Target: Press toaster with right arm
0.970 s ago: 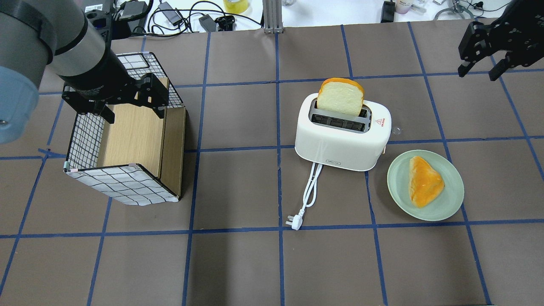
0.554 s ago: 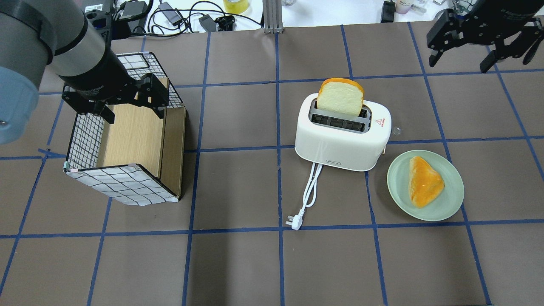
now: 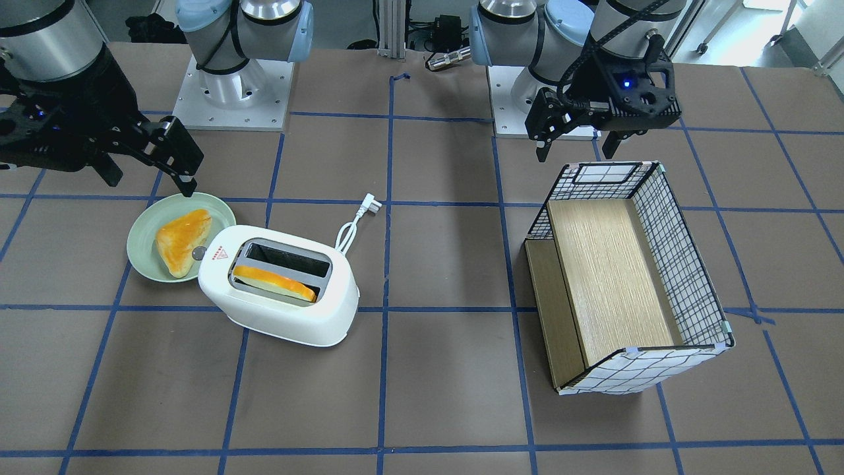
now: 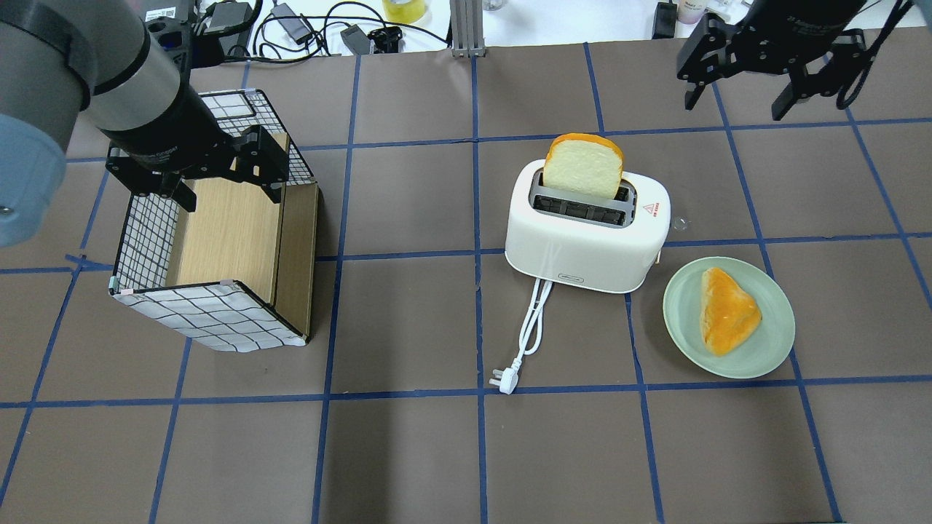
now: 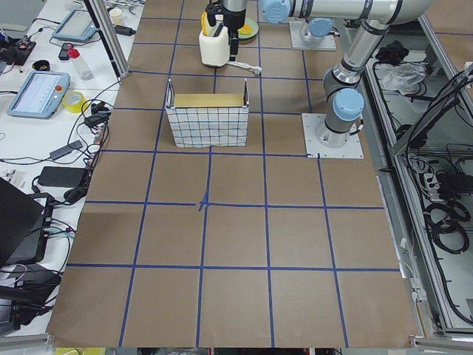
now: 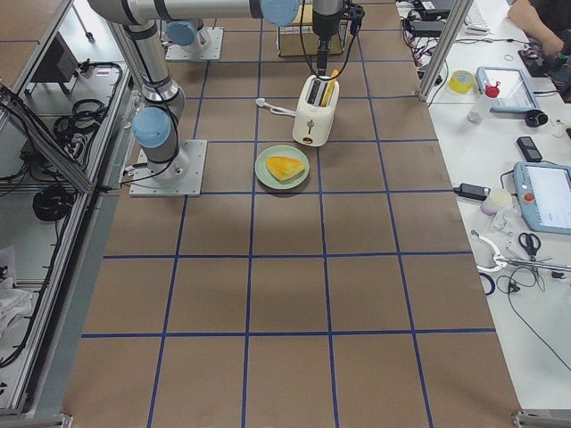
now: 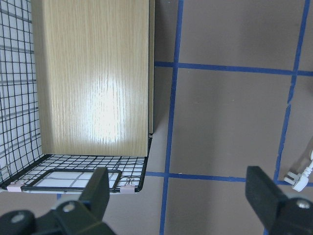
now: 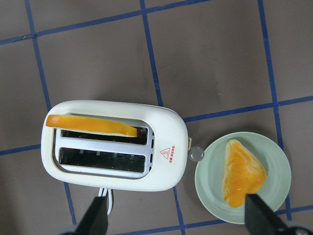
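Note:
The white two-slot toaster (image 4: pixel 586 251) stands right of the table's middle and also shows in the front view (image 3: pixel 283 320) and the right wrist view (image 8: pixel 168 129). A bread slice (image 4: pixel 582 166) stands in its far slot. Its small grey knob (image 4: pixel 679 224) sticks out on the plate side. My right gripper (image 4: pixel 735 102) is open and empty. It hangs high over the far right of the table, beyond the toaster and apart from it, and also shows in the front view (image 3: pixel 148 181). My left gripper (image 4: pixel 229 193) is open above the wire box.
A green plate (image 4: pixel 772 342) with a bread piece (image 4: pixel 728 309) lies right of the toaster. The white cord and plug (image 4: pixel 504 380) trail toward me. The black-checked wire box (image 4: pixel 218 313) with a wooden inside lies on its side at the left. Cables and tools lie past the far edge.
My right gripper has moved left and toward the table's far edge, nearer the toaster's line. The left arm, the toaster and the bread have not moved.

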You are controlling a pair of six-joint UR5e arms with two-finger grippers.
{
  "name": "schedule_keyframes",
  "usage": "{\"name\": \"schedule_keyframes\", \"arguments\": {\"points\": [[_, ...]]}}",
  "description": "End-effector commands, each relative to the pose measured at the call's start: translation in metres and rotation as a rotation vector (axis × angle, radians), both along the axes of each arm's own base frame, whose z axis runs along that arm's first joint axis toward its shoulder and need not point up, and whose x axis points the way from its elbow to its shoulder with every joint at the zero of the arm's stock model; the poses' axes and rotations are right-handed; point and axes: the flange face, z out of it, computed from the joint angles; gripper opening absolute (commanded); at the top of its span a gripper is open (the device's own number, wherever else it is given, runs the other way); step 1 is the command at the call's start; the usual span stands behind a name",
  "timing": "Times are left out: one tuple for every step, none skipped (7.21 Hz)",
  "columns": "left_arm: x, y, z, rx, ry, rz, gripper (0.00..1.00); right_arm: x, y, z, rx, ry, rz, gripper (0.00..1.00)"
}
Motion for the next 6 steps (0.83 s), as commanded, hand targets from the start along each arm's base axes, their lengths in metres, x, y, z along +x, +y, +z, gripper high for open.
{"name": "schedule_keyframes", "arguments": {"points": [[0.0000, 0.0000, 0.0000, 0.000, 0.000, 0.000, 1.00, 0.0147, -0.0003, -0.0019, -0.008, -0.003, 0.041, 1.00], [0.0000, -0.0005, -0.0007, 0.002, 0.000, 0.000, 1.00, 0.0147, -0.0028, -0.0040, -0.015, 0.002, 0.101, 1.00], [0.0000, 0.0000, 0.0000, 0.000, 0.000, 0.000, 1.00, 0.0147, -0.0027, -0.0048, -0.014, 0.002, 0.110, 1.00], [0.0000, -0.0001, 0.0008, -0.002, 0.000, 0.000, 1.00, 0.0147, -0.0027, -0.0048, -0.014, 0.003, 0.112, 1.00], [0.0000, 0.0000, 0.0000, 0.000, 0.000, 0.000, 1.00, 0.0147, -0.0016, -0.0026, -0.018, 0.004, 0.127, 1.00], [0.0000, 0.0000, 0.0000, 0.000, 0.000, 0.000, 1.00, 0.0141, -0.0014, 0.0028, -0.039, 0.012, 0.128, 1.00]]}}
